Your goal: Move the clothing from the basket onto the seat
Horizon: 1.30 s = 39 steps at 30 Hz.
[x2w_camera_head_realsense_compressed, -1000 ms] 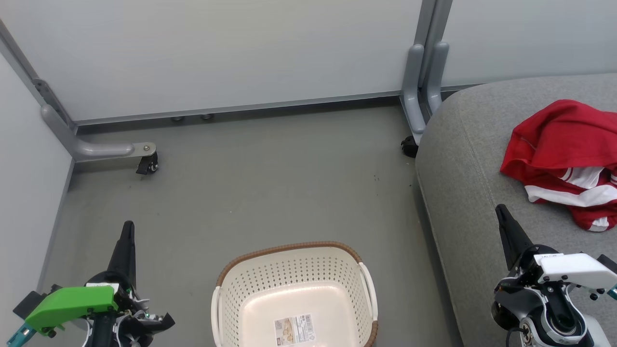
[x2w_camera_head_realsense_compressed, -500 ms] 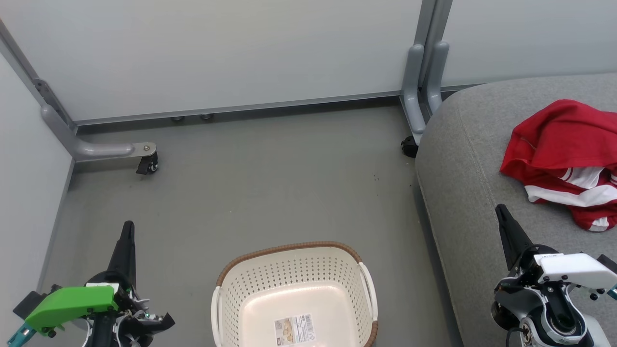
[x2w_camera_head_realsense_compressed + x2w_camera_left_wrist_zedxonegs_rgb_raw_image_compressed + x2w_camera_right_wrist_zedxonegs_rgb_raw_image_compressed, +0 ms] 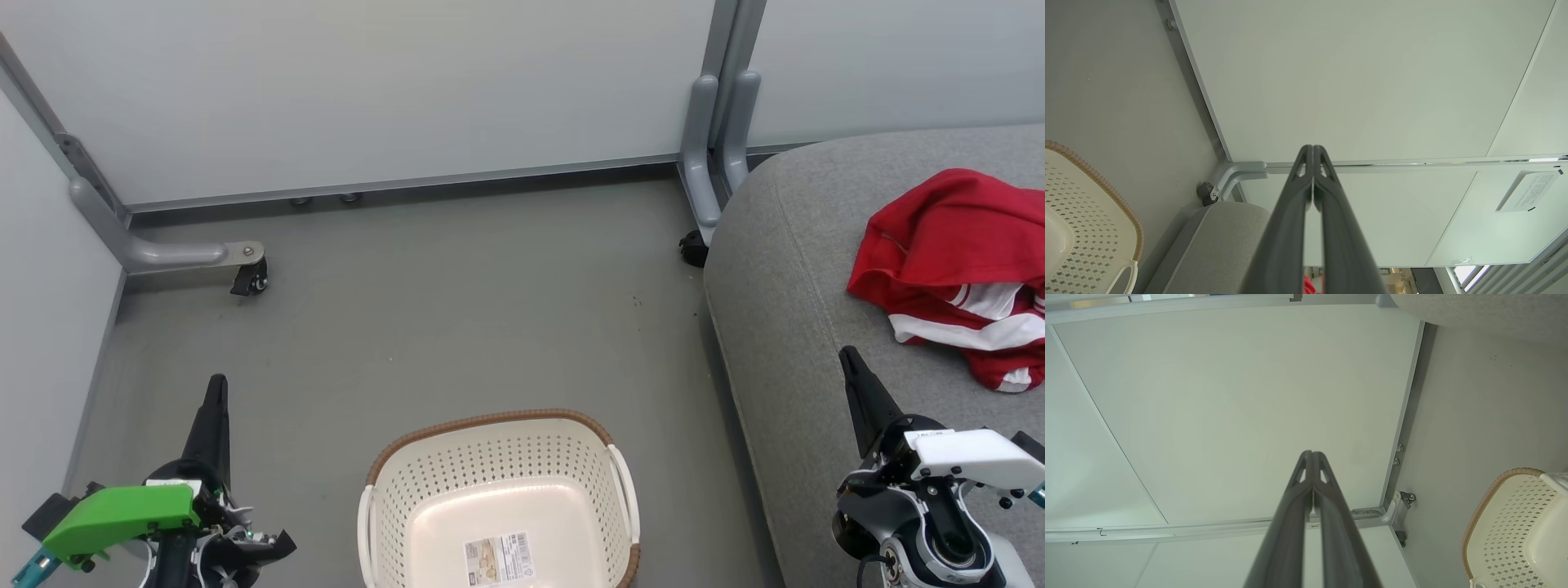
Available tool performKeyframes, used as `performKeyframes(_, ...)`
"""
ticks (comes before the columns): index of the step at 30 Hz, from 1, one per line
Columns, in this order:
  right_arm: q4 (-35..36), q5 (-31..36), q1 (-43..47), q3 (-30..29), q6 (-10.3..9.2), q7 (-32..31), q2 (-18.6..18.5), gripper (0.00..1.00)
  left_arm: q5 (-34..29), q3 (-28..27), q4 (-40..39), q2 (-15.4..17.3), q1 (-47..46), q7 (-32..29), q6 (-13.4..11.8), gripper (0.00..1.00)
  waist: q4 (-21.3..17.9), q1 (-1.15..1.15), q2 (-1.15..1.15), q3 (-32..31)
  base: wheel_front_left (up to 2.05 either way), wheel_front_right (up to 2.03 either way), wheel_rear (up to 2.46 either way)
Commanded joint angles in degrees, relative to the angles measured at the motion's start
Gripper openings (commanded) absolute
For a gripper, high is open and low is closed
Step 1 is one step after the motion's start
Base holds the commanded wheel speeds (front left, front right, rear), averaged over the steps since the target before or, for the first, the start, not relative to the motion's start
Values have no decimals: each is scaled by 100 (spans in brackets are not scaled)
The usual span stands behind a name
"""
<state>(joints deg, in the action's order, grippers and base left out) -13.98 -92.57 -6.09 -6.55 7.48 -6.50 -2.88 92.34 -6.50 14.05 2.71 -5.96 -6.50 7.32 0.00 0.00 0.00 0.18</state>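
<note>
The red clothing with white stripes lies crumpled on the grey seat at the right. On the floor in front of me stands the cream basket with its brown rim, holding just a paper label on its bottom. My left gripper is shut and holds nothing, left of the basket. My right gripper is shut and holds nothing, over the seat's front part, below the clothing. The wrist views show each pair of fingers pressed together, left gripper, right gripper, with the basket at the side.
Pale partition walls close off the back and left. Their grey feet with castors stand on the grey floor. The seat's edge lies close to the basket's right side.
</note>
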Motion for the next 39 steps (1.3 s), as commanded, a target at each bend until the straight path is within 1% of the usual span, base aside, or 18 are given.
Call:
performKeyframes(1, -11, 28, -29, -12, 2, -25, -2, 0, 17, -13, 7, 32, -64, -25, 34, 0, 0, 0, 0, 0, 0, 0, 0)
performKeyframes(39, -11, 30, -29, -15, 2, -25, 0, 0, 17, -12, 7, 32, -64, -24, 34, 0, 0, 0, 0, 0, 0, 0, 0)
